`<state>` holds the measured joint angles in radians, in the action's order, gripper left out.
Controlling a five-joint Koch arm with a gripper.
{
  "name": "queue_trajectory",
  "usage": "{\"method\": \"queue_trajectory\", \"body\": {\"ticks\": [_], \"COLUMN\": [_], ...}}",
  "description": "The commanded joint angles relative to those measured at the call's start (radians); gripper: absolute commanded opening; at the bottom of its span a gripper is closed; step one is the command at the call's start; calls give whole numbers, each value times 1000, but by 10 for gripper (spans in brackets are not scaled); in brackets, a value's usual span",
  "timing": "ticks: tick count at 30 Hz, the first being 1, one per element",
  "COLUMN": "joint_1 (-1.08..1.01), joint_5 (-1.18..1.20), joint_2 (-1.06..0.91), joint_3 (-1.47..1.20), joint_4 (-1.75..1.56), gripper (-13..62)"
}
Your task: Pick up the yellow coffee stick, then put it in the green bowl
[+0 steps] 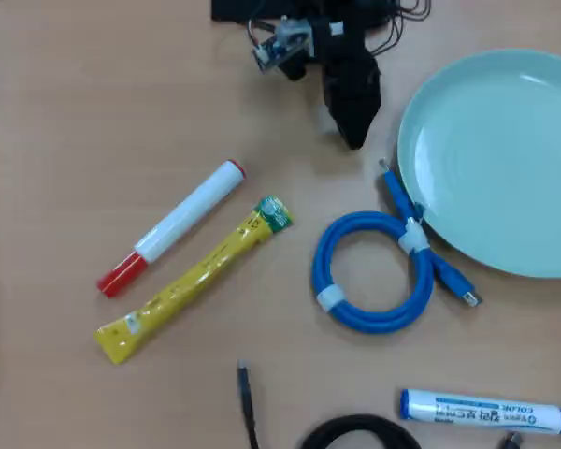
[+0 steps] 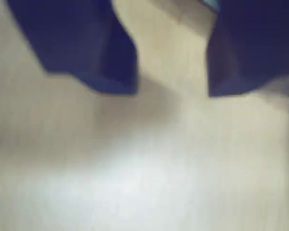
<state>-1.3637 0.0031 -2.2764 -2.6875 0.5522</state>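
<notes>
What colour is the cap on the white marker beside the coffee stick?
Red cap, clearest in the overhead view.

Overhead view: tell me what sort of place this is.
Probably an office or hobby desk: a pale wood-grain table holding stationery and cables, such as a white marker with red cap, a blue-capped marker and a coiled blue cable, beside a green bowl.

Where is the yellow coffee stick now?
In the overhead view the yellow coffee stick lies diagonally at lower left on the table, just below the red-capped marker, left of the blue cable.
</notes>
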Motion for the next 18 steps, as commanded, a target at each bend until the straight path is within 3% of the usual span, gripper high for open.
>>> {"method": "queue_trajectory", "body": {"ticks": [1,10,18], "joint_1": [21,49,-2], "joint_5": [-38,-34,61], "joint_2": [-40,-40,87], "joint_3": [127,268,676], "joint_4": [57,196,537], "gripper": [108,113,111]}}
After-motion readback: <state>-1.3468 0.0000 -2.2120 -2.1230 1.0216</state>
